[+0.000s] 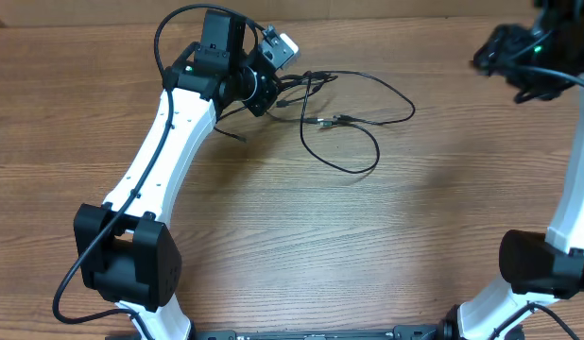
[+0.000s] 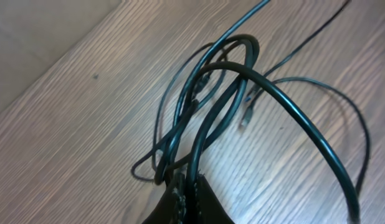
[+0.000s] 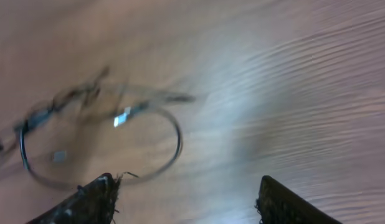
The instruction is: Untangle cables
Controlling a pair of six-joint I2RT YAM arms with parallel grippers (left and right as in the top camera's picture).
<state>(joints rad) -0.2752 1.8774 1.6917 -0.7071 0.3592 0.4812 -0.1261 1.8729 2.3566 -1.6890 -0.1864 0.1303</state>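
the left end effector was closed on the cables, which spread over the table just ahead of it. the right end effector stood wide, the blurred cables ahead of it, and it seemed to hold nothing.

This looks like a robotics lab test station: a brown wood-grain laminate table carries a white-and-black jointed left arm and a matching right arm mounted at its near edge.

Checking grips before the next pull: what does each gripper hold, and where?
Left gripper pinches the cables where strands bunch; right gripper is open, holding nothing.
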